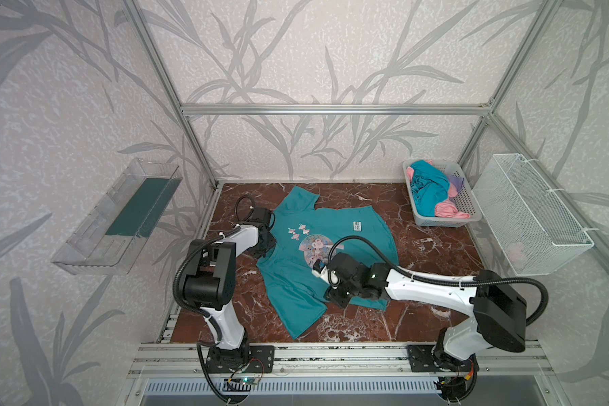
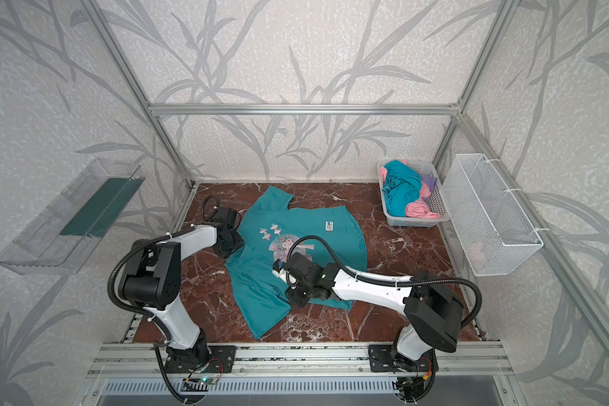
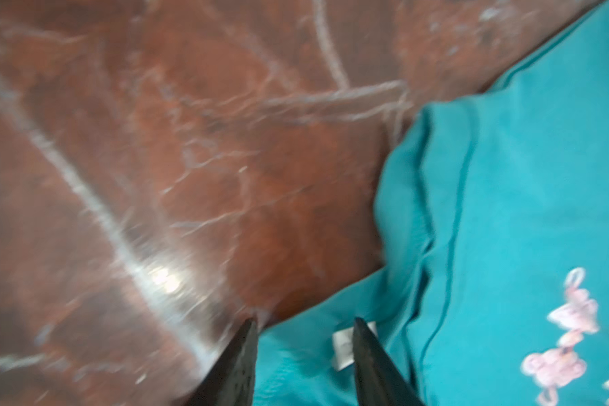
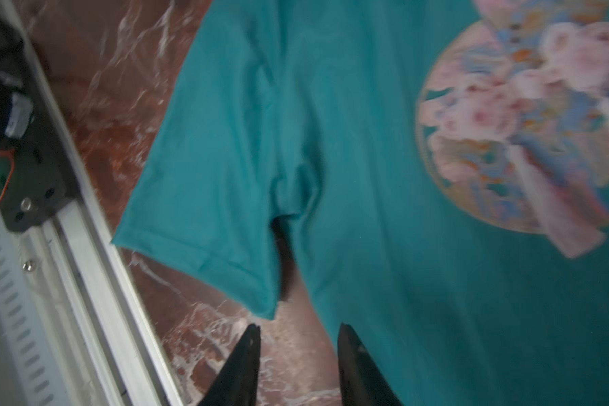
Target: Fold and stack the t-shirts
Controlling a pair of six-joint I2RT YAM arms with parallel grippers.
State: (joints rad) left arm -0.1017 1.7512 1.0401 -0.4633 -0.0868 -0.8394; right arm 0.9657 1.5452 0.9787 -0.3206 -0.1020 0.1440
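On the red-brown marbled table [image 1: 433,256] the teal t-shirt [image 1: 287,276] lies spread print-up. Its long axis runs across the table, with the collar toward my left arm and the hem toward the right. One sleeve points at the back wall, the other at the front rail. My left gripper [image 3: 305,321] sits at the collar, jaws partly apart astride the white neck tag [image 3: 341,346], gripping nothing I can see. My right gripper [image 4: 297,328] hangs low by the front sleeve's armpit, jaws likewise parted and empty, one tip over bare table, the other at the shirt's side edge. In the back right corner the grey perforated basket [image 1: 468,211] holds a crumpled heap: a teal shirt [image 1: 428,191], a pink shirt [image 1: 449,210] and a bit of lilac cloth [image 1: 457,182]. A white wire basket [image 1: 542,218] hangs on the right frame and a clear plastic tray [image 1: 92,242] on the left wall. Leaf-patterned wallpaper covers the walls all round
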